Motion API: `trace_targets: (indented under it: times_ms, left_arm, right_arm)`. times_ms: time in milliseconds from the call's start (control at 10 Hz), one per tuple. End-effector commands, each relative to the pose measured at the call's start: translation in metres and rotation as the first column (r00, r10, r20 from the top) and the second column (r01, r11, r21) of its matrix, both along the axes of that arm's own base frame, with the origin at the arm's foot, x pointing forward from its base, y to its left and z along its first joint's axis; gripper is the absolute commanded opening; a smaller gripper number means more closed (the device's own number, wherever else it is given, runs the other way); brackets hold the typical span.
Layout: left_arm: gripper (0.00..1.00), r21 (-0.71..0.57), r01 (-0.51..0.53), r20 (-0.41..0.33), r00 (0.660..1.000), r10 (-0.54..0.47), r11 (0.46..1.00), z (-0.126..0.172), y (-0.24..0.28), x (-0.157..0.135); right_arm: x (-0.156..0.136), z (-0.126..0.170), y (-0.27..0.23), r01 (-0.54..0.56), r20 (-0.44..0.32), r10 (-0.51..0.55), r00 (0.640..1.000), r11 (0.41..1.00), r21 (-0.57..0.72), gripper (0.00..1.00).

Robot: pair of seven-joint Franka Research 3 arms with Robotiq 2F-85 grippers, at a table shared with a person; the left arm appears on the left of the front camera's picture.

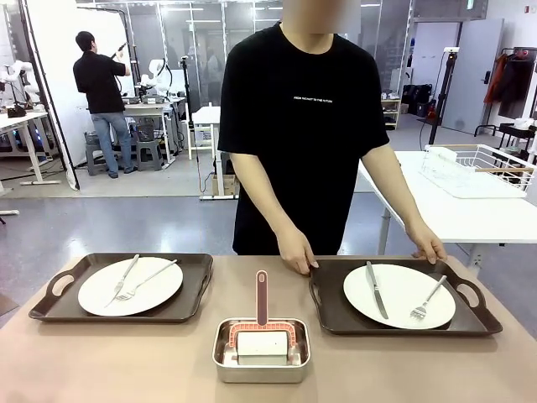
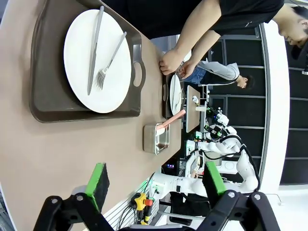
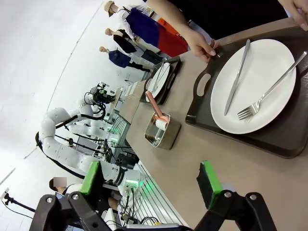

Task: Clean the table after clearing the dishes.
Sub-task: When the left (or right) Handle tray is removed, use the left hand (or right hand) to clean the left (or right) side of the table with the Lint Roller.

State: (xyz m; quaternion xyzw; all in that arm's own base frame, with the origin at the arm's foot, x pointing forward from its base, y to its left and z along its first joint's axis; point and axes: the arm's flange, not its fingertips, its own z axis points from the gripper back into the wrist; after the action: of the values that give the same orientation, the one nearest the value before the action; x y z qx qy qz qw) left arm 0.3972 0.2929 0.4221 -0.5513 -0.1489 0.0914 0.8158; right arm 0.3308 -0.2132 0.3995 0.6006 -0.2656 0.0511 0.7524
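**Dishes on both trays, both grippers slack and empty**

From where I stand, the long beige table (image 1: 126, 365) carries two dark brown handled trays, set well apart at its left and right. The left tray (image 1: 191, 284) holds the left plate (image 1: 155, 292), round and white, with a knife (image 1: 126, 275) and a fork (image 1: 151, 278) laid across it, the fork's tines toward the near side. The right tray (image 1: 334, 312) holds the right plate (image 1: 401, 292). There another knife (image 1: 376, 290) lies on the plate's left part and another fork (image 1: 428, 300) on its right.

A person in a black T-shirt stands at the far side with both hands on the right tray. One hand (image 1: 295, 252) is at its far left corner and the other hand (image 1: 428, 245) at its far right rim.

Between the trays, close to the near edge, sits a small steel pan (image 1: 223, 359). In it rests a cleaning tool (image 1: 262, 295) whose pink handle points toward the far side and reaches past the pan's far rim.

The left gripper (image 2: 156, 182) hangs above the near left part of the table, its green pads spread wide with nothing between them. The right gripper (image 3: 150, 179) hangs over the near right part, not far from the right tray, equally released and empty.

Farther off to the right stands a white table (image 1: 470, 217) with a wire basket (image 1: 480, 161) on it.
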Motion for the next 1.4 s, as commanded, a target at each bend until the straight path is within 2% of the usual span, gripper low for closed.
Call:
trace_targets:
  times_ms: [0, 1300]
  left_arm:
    - [1.0, -0.01, -0.016, 0.009, 1.0, 0.016, 1.0, -0.0003, 0.0016, -0.0014]
    - [1.0, -0.01, -0.016, 0.009, 1.0, 0.016, 1.0, -0.0003, 0.0016, -0.0014]
  right_arm:
    - [-0.0012, 0.0054, 0.0001, 0.004, 0.005, -0.004, 1.0, 1.0, 0.0, 1.0]
    - [-0.0012, 0.0054, 0.0001, 0.004, 0.005, -0.004, 1.0, 1.0, 0.0, 1.0]
